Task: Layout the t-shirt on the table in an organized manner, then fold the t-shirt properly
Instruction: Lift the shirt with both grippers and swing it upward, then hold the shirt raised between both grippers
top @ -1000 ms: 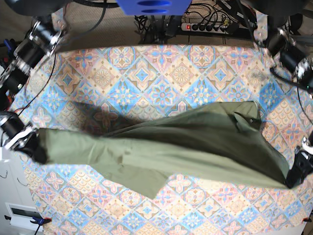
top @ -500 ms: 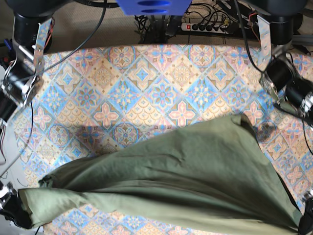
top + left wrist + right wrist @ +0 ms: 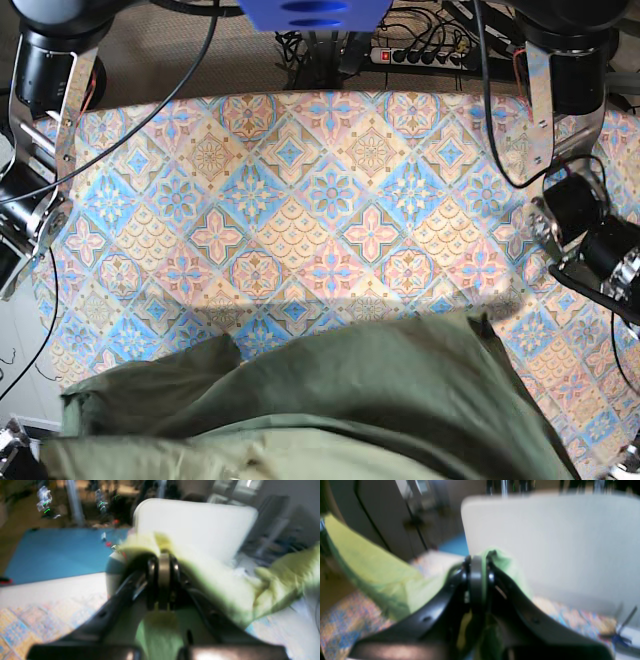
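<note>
The olive-green t-shirt [image 3: 350, 410] hangs stretched across the bottom of the base view, over the near part of the patterned table [image 3: 330, 190]. In the left wrist view my left gripper [image 3: 163, 555] is shut on a bunch of the t-shirt's cloth [image 3: 225, 585], which trails off to the right. The right wrist view shows my right gripper [image 3: 477, 562] shut on another part of the t-shirt [image 3: 382, 580], the cloth running off to the left. Both views are blurred. In the base view both grippers sit at or beyond the bottom corners, barely visible.
The arm links stand at the table's left side [image 3: 40, 130] and right side [image 3: 575, 200]. A power strip [image 3: 425, 55] with cables lies behind the far edge. A white board [image 3: 200, 525] and a blue floor mat [image 3: 55, 550] lie beyond the table.
Both grippers have carried the t-shirt toward the near edge, up and out of the base view. The cloth now covers only the bottom strip, and more of the table shows.
</note>
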`<state>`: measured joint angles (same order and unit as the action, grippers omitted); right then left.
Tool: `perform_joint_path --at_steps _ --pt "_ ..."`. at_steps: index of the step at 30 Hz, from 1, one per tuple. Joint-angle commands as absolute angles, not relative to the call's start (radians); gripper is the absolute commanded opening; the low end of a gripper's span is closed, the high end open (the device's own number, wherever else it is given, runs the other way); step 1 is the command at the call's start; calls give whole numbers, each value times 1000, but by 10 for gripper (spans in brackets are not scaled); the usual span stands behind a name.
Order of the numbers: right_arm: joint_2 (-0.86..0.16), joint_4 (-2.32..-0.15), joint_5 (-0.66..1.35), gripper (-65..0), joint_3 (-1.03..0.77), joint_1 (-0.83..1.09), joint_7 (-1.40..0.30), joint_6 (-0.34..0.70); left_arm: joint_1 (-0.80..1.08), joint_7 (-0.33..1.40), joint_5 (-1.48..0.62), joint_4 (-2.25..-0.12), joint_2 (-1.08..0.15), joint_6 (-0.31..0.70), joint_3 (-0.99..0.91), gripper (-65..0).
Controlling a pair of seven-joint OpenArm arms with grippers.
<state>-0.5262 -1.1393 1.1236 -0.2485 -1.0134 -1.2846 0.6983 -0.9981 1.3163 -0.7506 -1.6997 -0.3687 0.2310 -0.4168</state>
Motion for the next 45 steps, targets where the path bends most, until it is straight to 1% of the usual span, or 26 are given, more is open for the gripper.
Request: perform_joint_path --at_steps 1,3,6,8,10,11,12,14,16,17,19,20,22,23,25,27,29,30,32,34,36,37,39,42,43,45 --pt "-553 -1153 1136 -631 -252 -1067 -1248 698 -1070 1271 -742 -1672 -383 225 -443 -650" --pt "-562 -1156 1129 -631 -252 -1084 -1248 698 -1096 1334 -789 -1615 -381 236 -446 -650" --pt "-562 -1161 1129 -631 -252 -1084 -1247 698 -1078 1322 -745 -1620 -381 240 -446 -650" --pt "-567 -1162 1130 -631 -255 -1084 -1247 698 -1072 1360 -805 -1643 -381 259 -433 -650" --pt "-565 -1162 1130 -631 -271 -1084 -1247 698 -1104 1282 -722 -1681 -375 209 -487 -650" --pt "-565 -1161 1130 -631 -274 -1082 -1247 698 -1099 1310 -702 -1662 -354 208 -503 -650" --pt "-565 -1161 1130 -631 -277 -1081 -1247 698 -1092 1396 -742 -1641 -346 242 -464 -650" --pt "-565 -1161 1132 -631 -280 -1079 -1247 698 -1095 1396 -769 -1704 -343 268 -423 -650" --pt "-564 -1162 1132 -631 -280 -1079 -1247 698 -1096 1307 -680 -1747 -329 219 -509 -650" --pt "-562 -1162 1129 -631 -280 -1079 -1247 698 -1101 1342 -679 -1699 -311 217 -542 -650" --pt "-562 -1162 1129 -631 -280 -1079 -1247 698 -1102 1396 -756 -1610 -318 274 -486 -650" --pt "-562 -1162 1127 -631 -280 -1079 -1247 698 -1102 1396 -768 -1650 -331 282 -466 -650" --pt "-561 -1164 1130 -631 -280 -1079 -1247 698 -1095 1313 -693 -1705 -329 242 -529 -650" --pt "-561 -1164 1130 -631 -280 -1079 -1247 698 -1095 1340 -671 -1664 -321 222 -550 -650" --pt "-564 -1162 1130 -631 -282 -1079 -1247 698 -1095 1396 -693 -1572 -331 257 -478 -650" --pt "-559 -1164 1127 -631 -282 -1079 -1247 698 -1095 1385 -702 -1633 -328 271 -526 -650" --pt "-559 -1173 1127 -631 -280 -1078 -1247 698 -1095 1311 -676 -1623 -311 222 -628 -650" --pt "-559 -1181 1127 -631 -280 -1078 -1247 698 -1095 1357 -651 -1572 -306 196 -621 -650" --pt "-559 -1167 1125 -631 -280 -1084 -1244 698 -1099 1396 -650 -1517 -320 248 -490 -650" --pt "-559 -1173 1125 -631 -274 -1078 -1228 698 -1090 1396 -722 -1604 -323 308 -481 -650" --pt "-559 -1205 1125 -631 -272 -1078 -1231 698 -1076 1369 -753 -1662 -318 278 -539 -650" --pt "-559 -1207 1125 -631 -272 -1079 -1230 698 -1081 1348 -723 -1656 -317 234 -555 -650" --pt "-559 -1187 1125 -631 -274 -1081 -1228 698 -1084 1371 -634 -1593 -314 177 -473 -650" --pt "-559 -1204 1125 -631 -272 -1078 -1224 698 -1066 1396 -796 -1630 -331 325 -360 -650" --pt "-559 -1228 1125 -631 -272 -1078 -1225 698 -1043 1396 -837 -1675 -335 311 -392 -650" --pt "-559 -1236 1125 -631 -271 -1078 -1228 698 -1032 1333 -771 -1689 -309 225 -467 -650"
